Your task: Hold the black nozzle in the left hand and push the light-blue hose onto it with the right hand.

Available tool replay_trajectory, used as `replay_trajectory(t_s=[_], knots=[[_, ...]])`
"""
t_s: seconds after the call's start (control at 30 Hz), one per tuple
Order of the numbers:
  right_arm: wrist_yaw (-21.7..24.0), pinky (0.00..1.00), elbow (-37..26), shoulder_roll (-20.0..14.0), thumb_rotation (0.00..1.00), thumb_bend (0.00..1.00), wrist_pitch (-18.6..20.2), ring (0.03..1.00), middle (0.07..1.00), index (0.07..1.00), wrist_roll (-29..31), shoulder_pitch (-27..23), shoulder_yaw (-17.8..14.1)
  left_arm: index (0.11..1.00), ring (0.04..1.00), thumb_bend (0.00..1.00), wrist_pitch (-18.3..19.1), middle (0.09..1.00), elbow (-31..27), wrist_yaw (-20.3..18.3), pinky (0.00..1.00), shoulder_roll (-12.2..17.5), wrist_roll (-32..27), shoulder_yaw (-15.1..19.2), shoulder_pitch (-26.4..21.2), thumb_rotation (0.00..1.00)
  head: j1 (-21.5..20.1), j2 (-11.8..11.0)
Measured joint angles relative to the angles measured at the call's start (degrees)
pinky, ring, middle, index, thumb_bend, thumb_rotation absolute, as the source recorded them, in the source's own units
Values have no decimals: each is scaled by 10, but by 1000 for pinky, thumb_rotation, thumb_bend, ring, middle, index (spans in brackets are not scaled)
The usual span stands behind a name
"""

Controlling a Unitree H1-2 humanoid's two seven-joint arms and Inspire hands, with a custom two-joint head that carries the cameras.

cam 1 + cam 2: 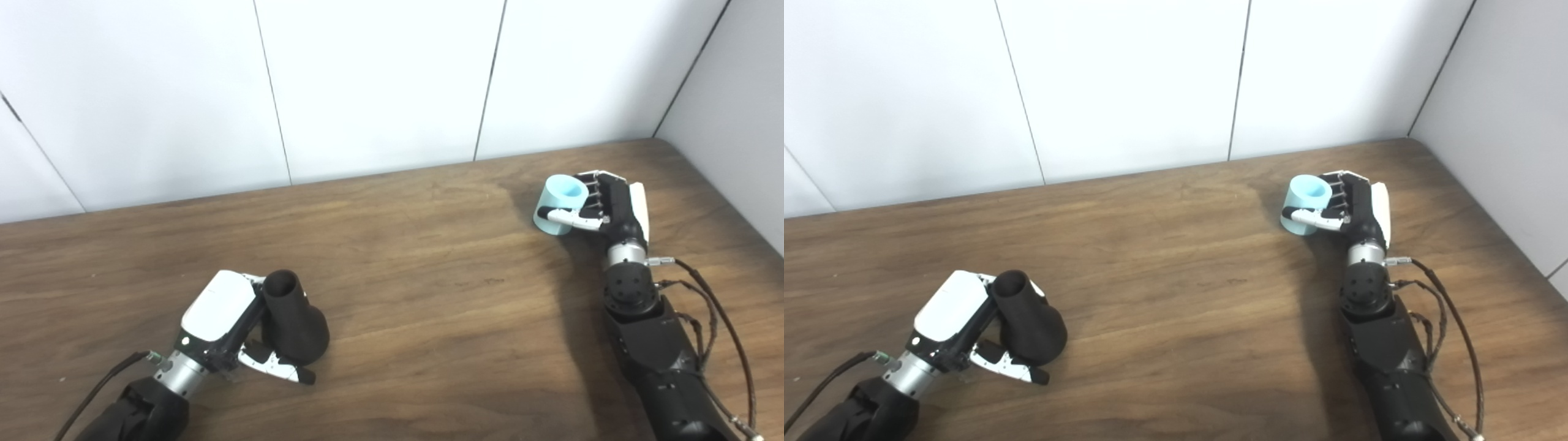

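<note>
The left hand is wrapped around the black nozzle at the near left of the wooden tabletop. Its fingers are hidden behind the nozzle, and its thumb lies across the front of the wide base, so the hand is closed on the part. The nozzle stands nearly upright with a slight lean; its narrow open mouth points up and a little away from the robot, and its flared end is down, at or just above the wood; which of the two cannot be told.

The right hand is at the far right of the tabletop, near the white wall panels. It is clasped on the light-blue hose, a short tube piece: the fingers curl around its right side and the thumb presses across its front. The hose has its long axis close to vertical, open end up, tilted a little; its lower rim looks close to the surface, though contact cannot be told.

The two parts are well apart, on opposite sides of the tabletop. No writing or brand mark can be read on either part or on the hands.
</note>
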Motion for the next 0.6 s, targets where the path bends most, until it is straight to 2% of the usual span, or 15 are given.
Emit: replay_trajectory(t_s=[0.1, 0.3, 0.47, 0.6], knots=[[11, 358, -34, 6, 0, 525, 1, 409, 474, 496, 5, 15, 2, 472, 502, 504, 0, 462, 0, 0, 585, 0, 2, 1, 0, 0, 3, 0], [39, 355, -119, 14, 0, 525, 9, 398, 470, 500, 16, 46, 6, 471, 496, 504, 0, 468, 0, -1, 582, -8, 16, 6, 1, 0, 49, 6], [66, 344, -243, 14, 0, 525, 70, 391, 460, 510, 29, 59, -1, 489, 502, 503, 13, 456, -6, -6, 587, -18, 26, 15, 7, 0, 77, 10], [95, 349, -315, 14, 0, 525, 115, 397, 467, 503, 46, 59, -2, 485, 498, 504, 29, 458, -13, -8, 579, -28, 37, 16, 10, 0, 108, 15]])
